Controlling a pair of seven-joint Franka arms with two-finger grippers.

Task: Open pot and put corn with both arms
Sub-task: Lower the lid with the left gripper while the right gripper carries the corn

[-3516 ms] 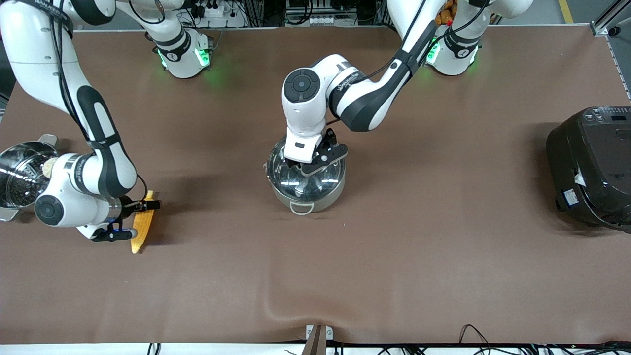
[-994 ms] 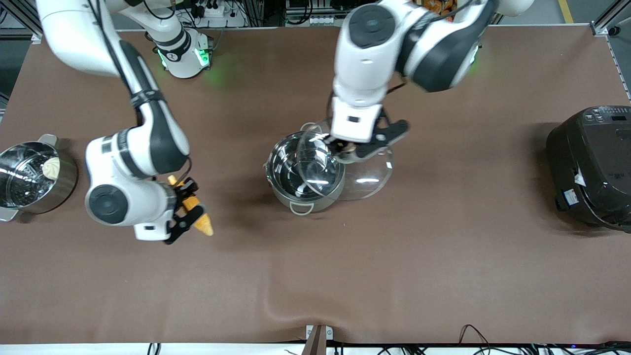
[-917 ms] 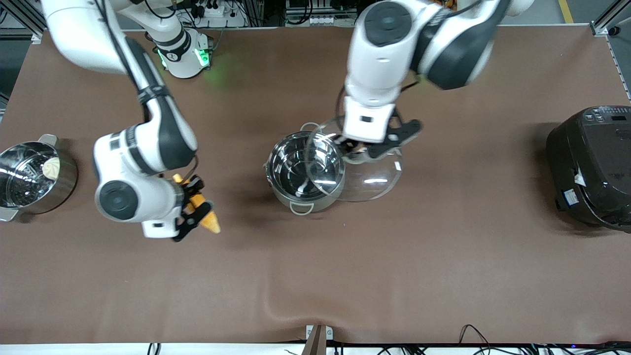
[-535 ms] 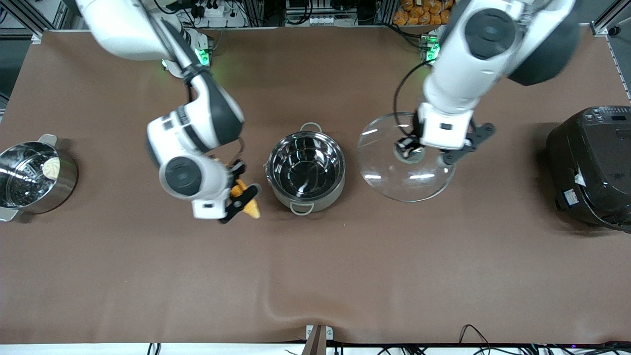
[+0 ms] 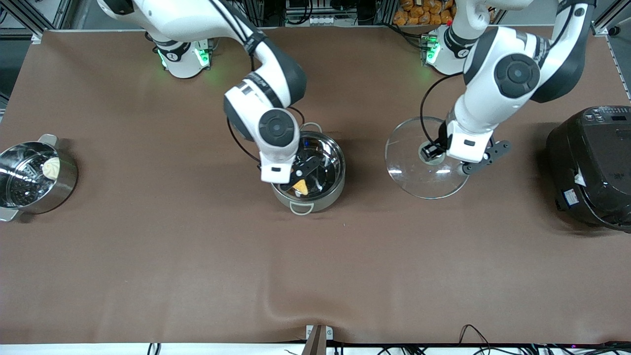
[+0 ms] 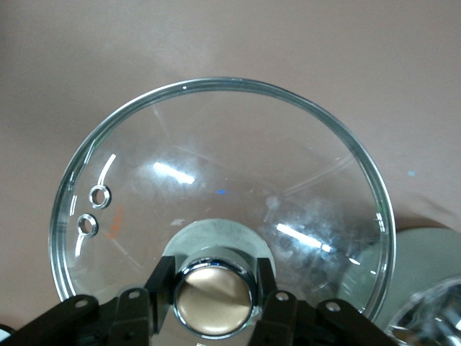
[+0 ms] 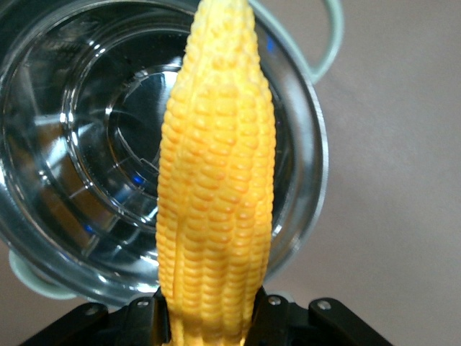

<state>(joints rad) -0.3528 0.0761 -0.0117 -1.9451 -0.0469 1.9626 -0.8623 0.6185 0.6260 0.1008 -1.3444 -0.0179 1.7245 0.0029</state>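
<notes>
Your right gripper (image 5: 297, 173) is clamped on the thick end of the corn (image 7: 216, 180), which hangs over the open mouth of the pot (image 5: 333, 190). The cob points out across the steel bowl, so letting go from here would likely drop it inside instead of onto the rim. In the front view only its tip shows under the wrist.

Your left gripper (image 6: 214, 301) is closed on the brass-coloured knob (image 6: 213, 303) of the glass lid (image 5: 411, 172). It holds the lid toward the left arm's end of the table, well apart from the pot, which keeps the opening free for the corn. The lid's edge is clear of the brown table cover (image 5: 197, 266).

The steamer pot (image 5: 19, 197) with its white bun (image 5: 51, 167) sits at the right arm's end, and the black rice cooker (image 5: 591, 162) at the left arm's end; both look uninvolved.

The cooker carries a small label and panel markings, but nothing on them is readable, and the arm's lettering is too small to make out.
</notes>
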